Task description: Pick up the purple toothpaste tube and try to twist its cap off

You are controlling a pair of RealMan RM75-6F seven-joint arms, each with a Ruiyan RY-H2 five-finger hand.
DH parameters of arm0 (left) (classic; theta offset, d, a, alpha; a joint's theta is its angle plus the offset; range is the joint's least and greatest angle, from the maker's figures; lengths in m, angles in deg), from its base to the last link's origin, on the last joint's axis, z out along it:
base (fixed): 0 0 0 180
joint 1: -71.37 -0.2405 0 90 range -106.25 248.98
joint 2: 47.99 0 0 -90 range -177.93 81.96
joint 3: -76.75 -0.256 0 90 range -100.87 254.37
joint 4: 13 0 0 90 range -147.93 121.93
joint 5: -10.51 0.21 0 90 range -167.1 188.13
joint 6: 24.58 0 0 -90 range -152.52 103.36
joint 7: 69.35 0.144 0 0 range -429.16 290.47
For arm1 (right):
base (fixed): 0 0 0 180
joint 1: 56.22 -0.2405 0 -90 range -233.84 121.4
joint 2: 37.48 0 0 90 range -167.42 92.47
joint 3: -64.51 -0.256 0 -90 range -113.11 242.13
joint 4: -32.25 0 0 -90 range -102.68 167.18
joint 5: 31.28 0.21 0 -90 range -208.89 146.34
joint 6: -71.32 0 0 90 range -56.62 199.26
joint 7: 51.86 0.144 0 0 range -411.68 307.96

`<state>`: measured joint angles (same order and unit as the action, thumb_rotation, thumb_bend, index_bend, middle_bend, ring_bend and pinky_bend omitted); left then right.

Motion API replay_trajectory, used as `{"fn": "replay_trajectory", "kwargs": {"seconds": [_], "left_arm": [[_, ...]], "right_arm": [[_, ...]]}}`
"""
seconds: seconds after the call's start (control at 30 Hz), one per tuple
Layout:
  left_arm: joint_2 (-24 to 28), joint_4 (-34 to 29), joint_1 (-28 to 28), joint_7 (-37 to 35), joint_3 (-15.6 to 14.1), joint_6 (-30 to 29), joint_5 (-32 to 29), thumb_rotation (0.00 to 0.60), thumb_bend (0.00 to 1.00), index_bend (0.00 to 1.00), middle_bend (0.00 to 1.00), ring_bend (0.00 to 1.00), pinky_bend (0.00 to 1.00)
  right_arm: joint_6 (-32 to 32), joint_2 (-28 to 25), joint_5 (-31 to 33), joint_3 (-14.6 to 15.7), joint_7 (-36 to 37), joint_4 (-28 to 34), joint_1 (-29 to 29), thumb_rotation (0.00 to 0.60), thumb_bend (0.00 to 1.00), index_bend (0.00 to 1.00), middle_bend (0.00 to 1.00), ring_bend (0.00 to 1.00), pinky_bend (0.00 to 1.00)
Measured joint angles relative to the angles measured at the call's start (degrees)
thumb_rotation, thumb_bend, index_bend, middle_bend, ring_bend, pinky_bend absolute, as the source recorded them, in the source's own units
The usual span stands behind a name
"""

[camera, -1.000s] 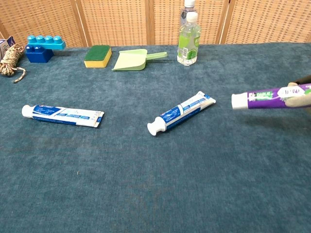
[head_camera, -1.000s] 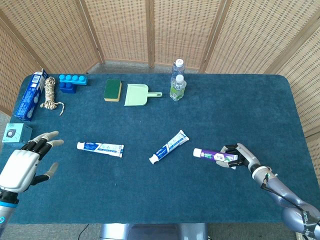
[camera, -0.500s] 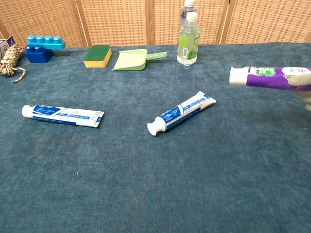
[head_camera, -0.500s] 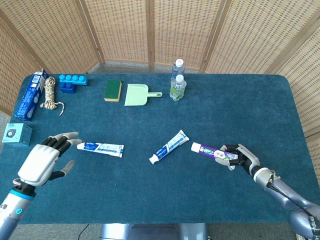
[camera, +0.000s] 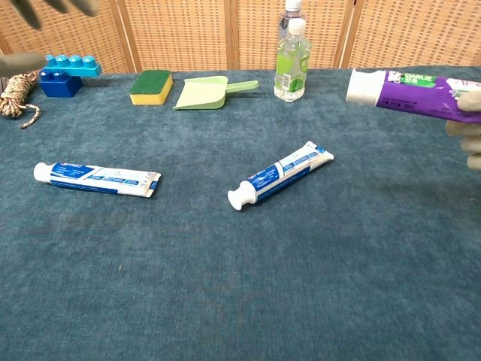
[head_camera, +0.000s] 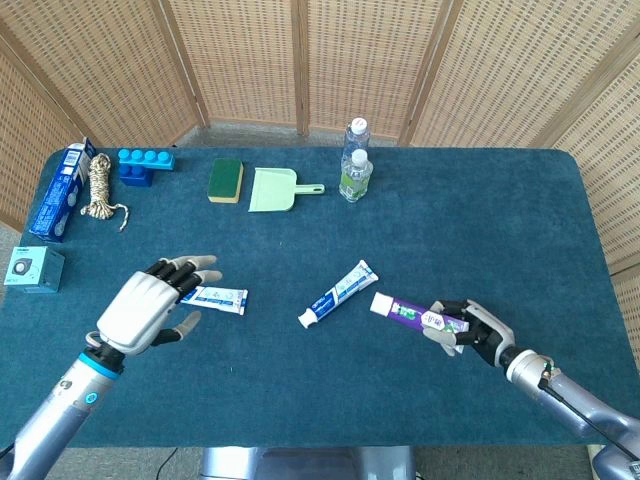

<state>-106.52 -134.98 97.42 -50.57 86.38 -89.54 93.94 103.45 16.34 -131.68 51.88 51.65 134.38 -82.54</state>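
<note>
Fingers (head_camera: pixel 447 331) of the right hand (head_camera: pixel 468 326) hold the purple toothpaste tube (head_camera: pixel 408 312) beside a blue tube (head_camera: pixel 339 293); left hand (head_camera: pixel 150 305) spread wide.

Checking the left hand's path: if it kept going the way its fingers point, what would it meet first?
Not the blue toothpaste tube beneath the left hand's fingers; the hand would pass well above it.
</note>
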Motion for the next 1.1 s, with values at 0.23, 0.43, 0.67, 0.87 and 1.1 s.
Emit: {"fn": "replay_trajectory", "kwargs": {"seconds": [0.23,0.43,0.67,0.87,1.1], "left_arm": [[-2.0,-0.2,2.5,1.3,0.6,1.5,-1.6,0.6,0.36,0.2,0.16,0.17,0.33],[-3.2,0.4,3.1,1.9,0.1,1.2,-0.6,0.6,0.36,0.19,0.13,0.14,0.31],[-4.8,2.0,3.8,2.6,-0.5,0.1,3.4,0.6,0.36,0.2,0.11,0.1,0.27],[-6.9,4.3,5.8,2.8,-1.0,0.8,7.4,0.6,0.36,0.22,0.1,0.08,0.23],[-9.7,6.2,9.1,3.7,-0.8,3.5,8.8,0.6,0.36,0.19,0.06,0.02,0.24]], "right_arm": [[7.3,-1.8,-5.3,8.3,8.3,-0.7,-5.3,0.6,0.57,0.95,0.76,0.78,0.77],[10.0,-2.1,-5.9,12.6,10.7,-1.2,-8.3,0.6,0.57,0.95,0.76,0.78,0.78],[11.7,-2.0,-4.6,16.5,11.4,-1.3,-11.3,0.6,0.57,0.95,0.76,0.78,0.78],[11.5,-1.5,-3.4,18.4,12.6,-0.2,-13.9,0.6,0.57,0.95,0.76,0.78,0.78],[11.8,-1.6,-1.8,20.2,13.4,1.5,-16.3,0.6,0.57,0.95,0.76,0.78,0.78]]}}
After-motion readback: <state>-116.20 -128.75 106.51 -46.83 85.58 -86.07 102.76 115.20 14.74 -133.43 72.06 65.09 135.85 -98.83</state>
